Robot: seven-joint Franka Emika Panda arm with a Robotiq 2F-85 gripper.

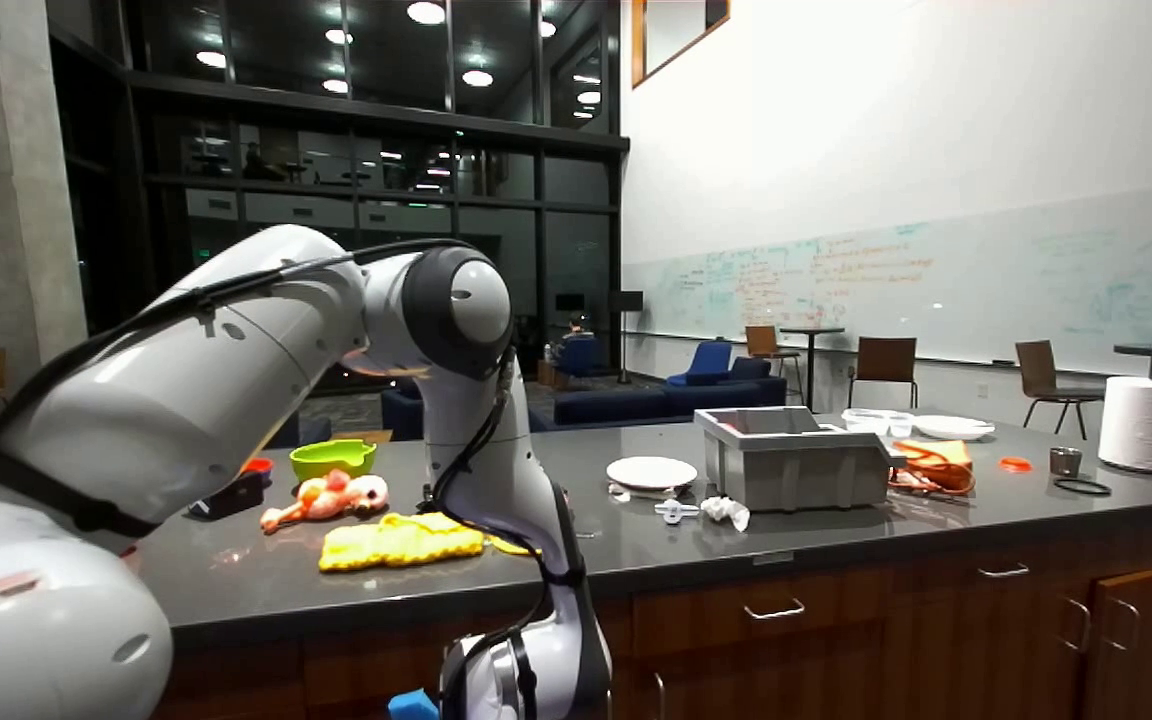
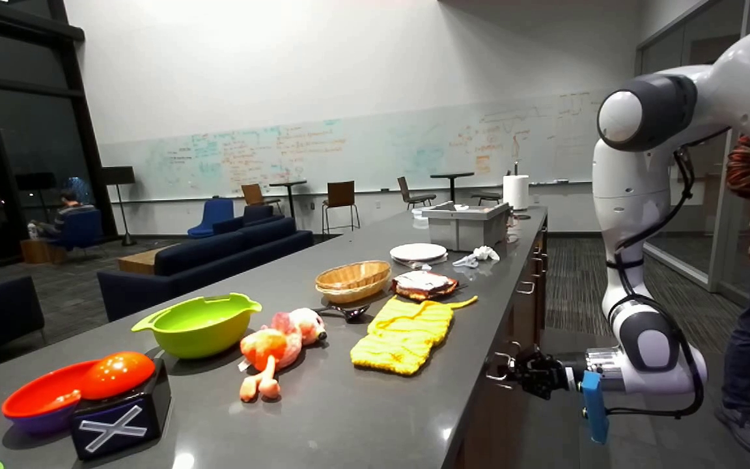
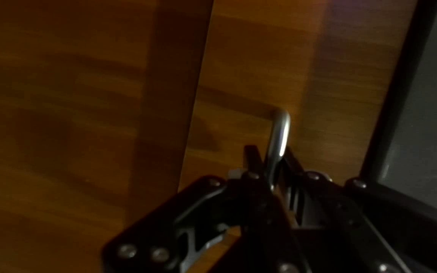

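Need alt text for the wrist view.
Black jaws closed on a metal handle mounted on a wooden drawer front. A dark gray countertop runs along the right; more wood paneling fills the left.

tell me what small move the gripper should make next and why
Probably a slow, straight pull away from the cabinet, jaws shut: in the wrist view the gripper appears closed on the drawer handle, fingers on both sides, and the drawer front looks closed, with just a thin line parting it from the neighbouring wood panel.
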